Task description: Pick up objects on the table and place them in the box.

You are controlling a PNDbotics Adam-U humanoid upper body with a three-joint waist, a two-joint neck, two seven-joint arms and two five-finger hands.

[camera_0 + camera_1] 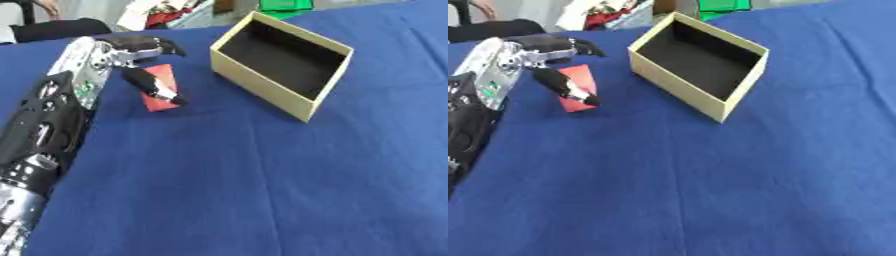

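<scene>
Your left hand (pixel 131 57) is out over the far left part of the table (pixel 262 190), reaching in from the left edge on its black and silver arm (pixel 52 125). Its fingers (pixel 162 46) are spread and only slightly bent, so the hand is open and grips nothing. The upper fingers point toward the box and hang clear of everything. One lower finger or the thumb, you cannot tell which, slants down across the red object (pixel 160 87), and its dark tip lies over the object's near right edge. You cannot tell whether the tip touches the object or hovers just above it.

The red object is a small block. It lies on the blue cloth near the far left corner of the table, directly under your hand, and it is outside the box.

The box (pixel 262 82) sits to the right of the object, near the far edge of the table and about midway along it. It is an open cream-coloured carton with a dark inside, turned askew so that one corner points toward you. A strip of bare blue cloth separates it from the red object. Nothing shows inside it.

Your right hand is not visible in either eye view. The near half of the table shows only blue cloth.
</scene>
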